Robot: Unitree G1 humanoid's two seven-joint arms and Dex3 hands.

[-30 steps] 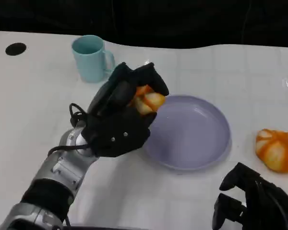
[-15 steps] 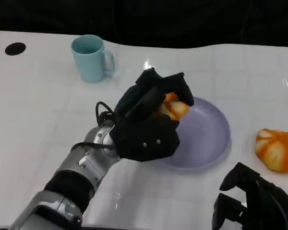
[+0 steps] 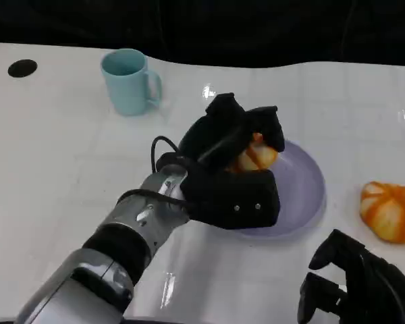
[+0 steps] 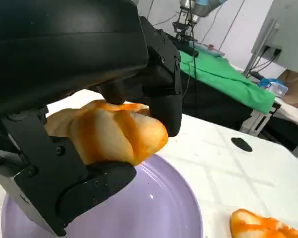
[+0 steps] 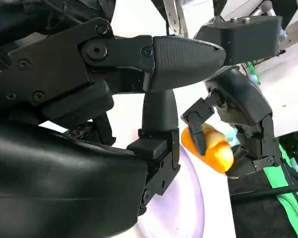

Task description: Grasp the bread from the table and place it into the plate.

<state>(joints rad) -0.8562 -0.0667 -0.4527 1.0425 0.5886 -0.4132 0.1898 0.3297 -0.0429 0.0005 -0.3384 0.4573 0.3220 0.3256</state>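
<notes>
My left hand (image 3: 233, 165) grips an orange-and-white bread roll (image 3: 258, 154) and holds it over the left part of the lavender plate (image 3: 300, 189). In the left wrist view the bread (image 4: 107, 131) sits between the black fingers (image 4: 159, 94), just above the plate (image 4: 154, 208). The right wrist view shows the same bread (image 5: 211, 146) held in the left hand (image 5: 238, 119) beyond my right hand's fingers (image 5: 164, 54). My right hand (image 3: 358, 283) stays low at the table's near right edge, holding nothing, its fingers apart.
A second bread roll (image 3: 389, 210) lies on the white table to the right of the plate, also seen as a roll (image 4: 260, 225) in the left wrist view. A teal mug (image 3: 128, 82) stands at the back left. Black round holes (image 3: 21, 68) mark the tabletop.
My left hand has carried the bread rightward, from beside the plate's left rim to above the plate. The right hand has not moved.
</notes>
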